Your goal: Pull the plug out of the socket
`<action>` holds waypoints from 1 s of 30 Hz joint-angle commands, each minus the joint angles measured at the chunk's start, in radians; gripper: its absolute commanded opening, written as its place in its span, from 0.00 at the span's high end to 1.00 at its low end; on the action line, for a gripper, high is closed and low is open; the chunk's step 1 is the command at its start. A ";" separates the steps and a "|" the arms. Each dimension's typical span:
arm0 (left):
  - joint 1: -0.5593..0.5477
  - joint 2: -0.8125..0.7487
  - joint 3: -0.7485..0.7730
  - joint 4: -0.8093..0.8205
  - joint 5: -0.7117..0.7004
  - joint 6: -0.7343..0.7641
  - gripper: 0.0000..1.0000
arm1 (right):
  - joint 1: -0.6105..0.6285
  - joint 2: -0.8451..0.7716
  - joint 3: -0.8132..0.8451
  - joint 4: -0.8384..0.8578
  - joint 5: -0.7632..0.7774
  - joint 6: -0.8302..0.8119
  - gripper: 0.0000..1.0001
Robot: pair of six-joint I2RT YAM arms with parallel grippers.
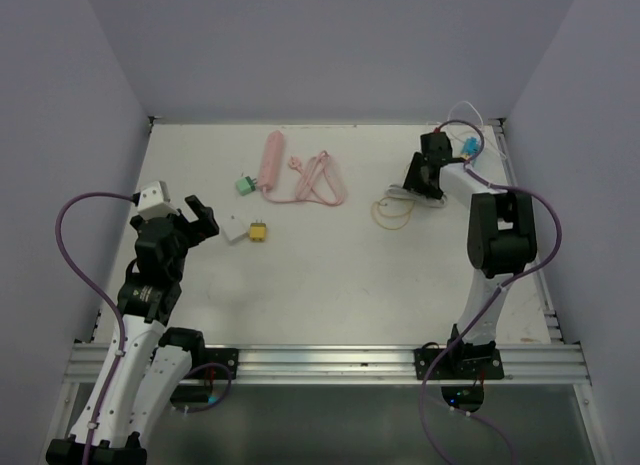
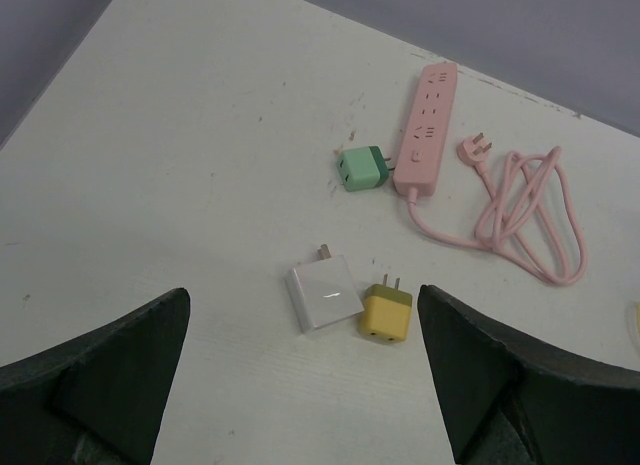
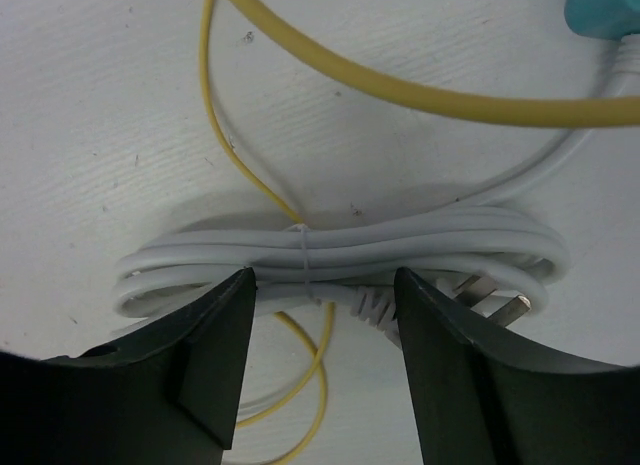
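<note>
The right gripper [image 3: 325, 285] is held low over a coiled white power cable [image 3: 400, 235] bound at its middle with a thin tie. Its dark jaws stand partly apart and nothing is clamped between them, since the bundle runs across beneath both fingers rather than being squeezed. The left gripper [image 2: 303, 297] is spread fully wide and carries nothing. It is poised above a square white charger [image 2: 322, 295] and a small yellow adapter [image 2: 385, 312], which lie just beside each other.

The right arm's placement at the far right corner of the pale table [image 1: 330, 285] is judged to follow from the task. A teal plastic block [image 3: 605, 10] is seen at the upper right edge of the wrist view with a white part directly below it. Whether the block is the socket cannot be told. It is largely cut off by the frame, so only a smooth teal corner is shown. A thick yellow cable [image 3: 400, 90] is draped between it and the bundle. The bundle's own metal-pronged plug [image 3: 500, 300] lies free.
</note>
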 commanded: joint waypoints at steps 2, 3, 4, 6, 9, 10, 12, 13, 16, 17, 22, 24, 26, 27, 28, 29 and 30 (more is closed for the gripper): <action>-0.005 0.001 -0.011 0.035 -0.005 0.024 0.01 | 0.001 0.019 -0.096 -0.057 -0.072 0.014 0.43; -0.005 -0.001 -0.013 0.033 -0.003 0.024 0.00 | 0.007 0.016 -0.104 -0.060 -0.085 0.010 0.44; -0.005 -0.001 -0.011 0.033 -0.003 0.024 0.01 | 0.013 0.013 -0.126 -0.060 -0.095 0.008 0.45; -0.005 0.001 -0.011 0.032 -0.003 0.024 0.01 | 0.026 -0.001 -0.147 -0.060 -0.121 0.004 0.53; -0.005 0.002 -0.011 0.033 -0.002 0.024 0.01 | 0.056 -0.036 -0.189 -0.069 -0.141 0.007 0.65; -0.006 0.002 -0.013 0.033 -0.003 0.024 0.01 | 0.067 -0.048 -0.214 -0.076 -0.151 0.010 0.67; -0.005 0.002 -0.011 0.033 0.000 0.024 0.00 | 0.108 -0.077 -0.237 -0.086 -0.159 0.010 0.68; -0.005 0.004 -0.011 0.032 0.000 0.024 0.01 | 0.127 -0.087 -0.258 -0.096 -0.159 0.008 0.69; -0.005 0.005 -0.013 0.033 0.001 0.024 0.01 | 0.187 -0.128 -0.318 -0.096 -0.171 0.030 0.70; -0.005 0.005 -0.013 0.032 0.001 0.024 0.00 | 0.205 -0.143 -0.338 -0.089 -0.199 0.037 0.72; -0.005 0.005 -0.014 0.029 0.001 0.024 0.01 | 0.277 -0.263 -0.458 -0.080 -0.227 0.102 0.77; -0.005 0.008 -0.013 0.027 0.001 0.024 0.00 | 0.335 -0.297 -0.484 -0.095 -0.240 0.119 0.77; -0.005 0.008 -0.014 0.026 0.004 0.024 0.01 | 0.414 -0.352 -0.530 -0.122 -0.240 0.158 0.77; -0.005 0.008 -0.016 0.027 0.005 0.024 0.00 | 0.443 -0.372 -0.565 -0.127 -0.247 0.175 0.77; -0.005 0.011 -0.016 0.027 0.006 0.026 0.00 | 0.473 -0.390 -0.585 -0.133 -0.253 0.210 0.77; -0.005 0.011 -0.016 0.029 0.011 0.026 0.00 | 0.533 -0.435 -0.604 -0.135 -0.256 0.229 0.76; -0.005 0.013 -0.016 0.029 0.014 0.026 0.01 | 0.562 -0.456 -0.639 -0.139 -0.269 0.249 0.76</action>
